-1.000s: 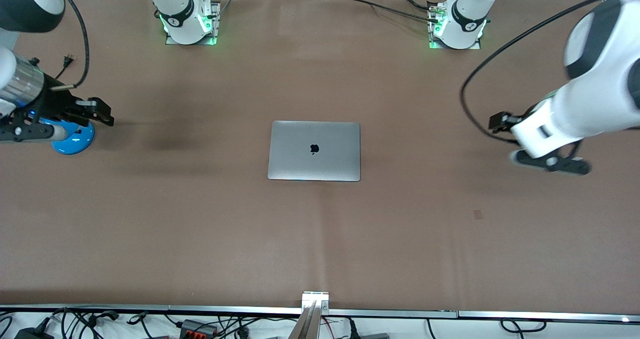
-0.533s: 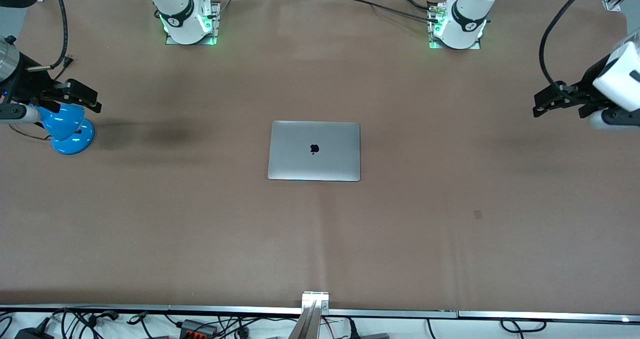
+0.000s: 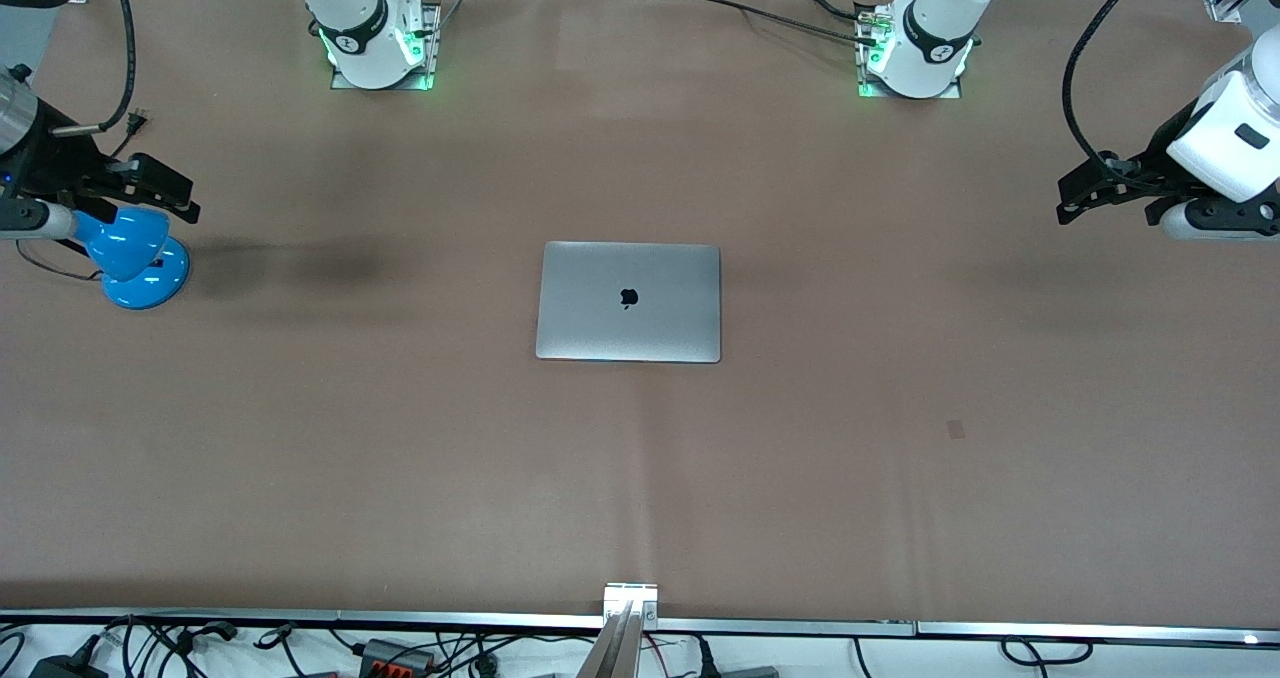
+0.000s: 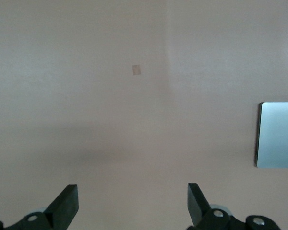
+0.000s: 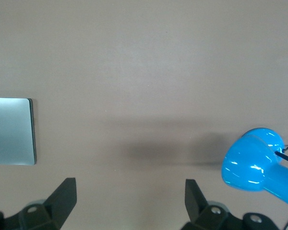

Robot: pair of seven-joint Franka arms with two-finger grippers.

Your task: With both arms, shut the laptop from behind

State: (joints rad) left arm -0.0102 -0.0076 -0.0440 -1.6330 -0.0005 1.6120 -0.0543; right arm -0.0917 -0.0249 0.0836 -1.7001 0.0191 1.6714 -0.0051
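Two arms are waiting high over the two ends of the table (image 3: 400, 478), and the laptop (image 3: 628, 302) is lying in the middle between them. The laptop is sitting flat on the brown table cover with its lid fully down, and the dark apple logo (image 3: 628, 298) on the lid is facing up. Nothing is touching the laptop.

The left gripper (image 3: 1085, 198) is hanging over the table toward the left arm's end, well apart from the laptop. Its fingers (image 4: 67, 206) are standing wide apart in the left wrist view, and they are holding nothing; only bare table cover is showing between them. A small brown patch (image 3: 957, 428) is lying on the cover, nearer to the front camera than the laptop and toward the left arm's end.

The right gripper (image 3: 165, 193) is hanging toward the right arm's end, also well apart from the laptop, just above a blue lamp (image 3: 135, 258) that is standing on the table. Its fingers (image 5: 62, 196) are also spread wide and are gripping nothing. In the right wrist view the lamp is showing beside one finger, not between the two
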